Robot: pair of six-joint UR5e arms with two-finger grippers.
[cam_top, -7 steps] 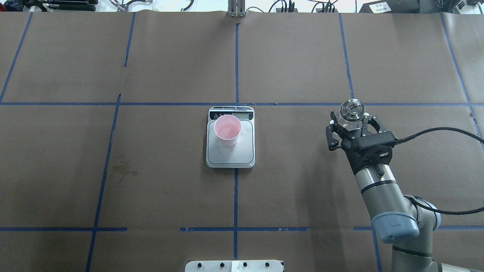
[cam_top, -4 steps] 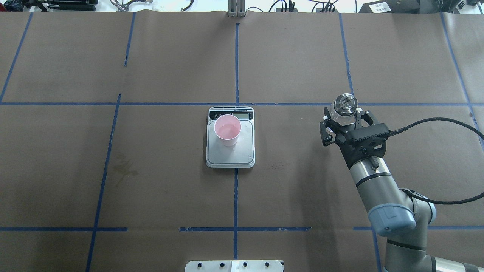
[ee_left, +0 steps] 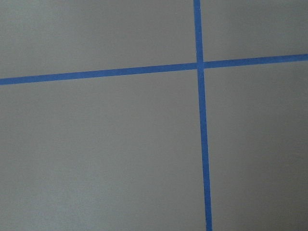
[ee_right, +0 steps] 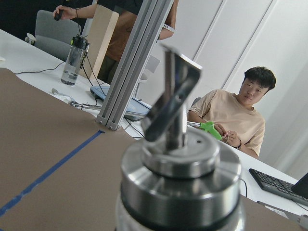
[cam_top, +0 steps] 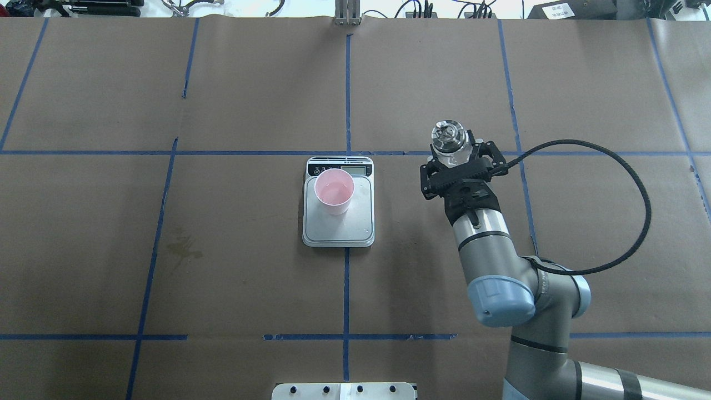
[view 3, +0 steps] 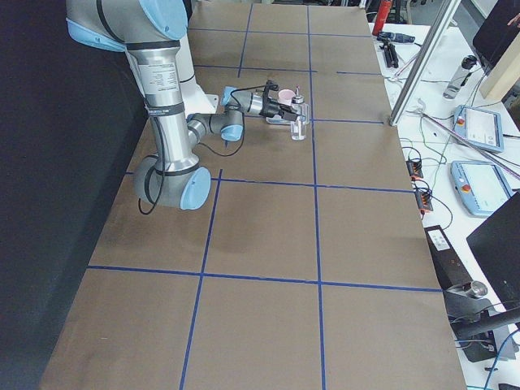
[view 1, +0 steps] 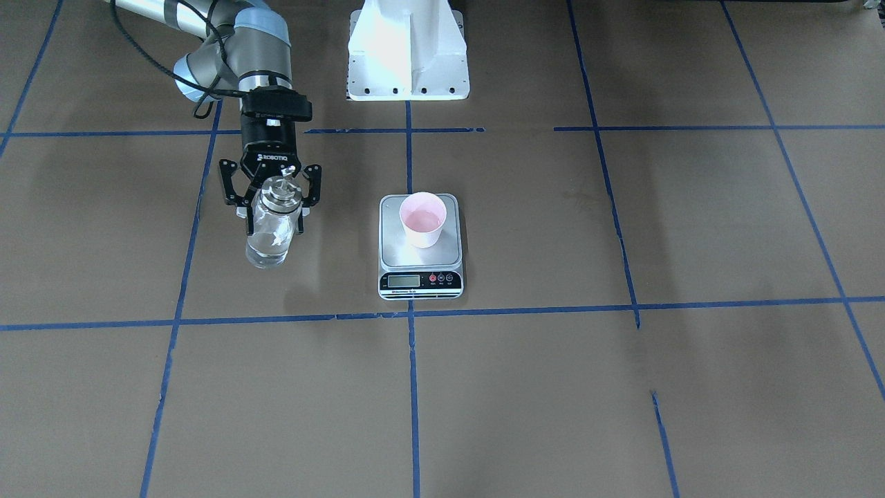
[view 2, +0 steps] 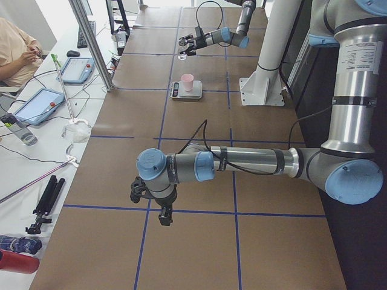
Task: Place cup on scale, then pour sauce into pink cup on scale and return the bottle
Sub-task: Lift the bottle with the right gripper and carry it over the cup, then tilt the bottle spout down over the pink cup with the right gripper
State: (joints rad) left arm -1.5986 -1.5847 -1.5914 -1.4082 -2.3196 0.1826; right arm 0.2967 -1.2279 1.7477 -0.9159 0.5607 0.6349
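The pink cup stands upright on the far-left part of the silver scale, whose black display strip faces away from me. My right gripper is shut on the clear glass bottle, to the right of the scale and clear of it. The bottle is upright, with clear sauce in its lower part. Its silver pourer cap fills the right wrist view. My left gripper shows only in the exterior left view, high over bare paper; I cannot tell its state.
Brown paper with blue tape lines covers the table. The white robot base stands at my side of it. A stain marks the paper to the left. People sit at a side table with tablets.
My right gripper has carried the bottle to the left and a little farther from me, toward the scale. The cup and the scale have not moved.
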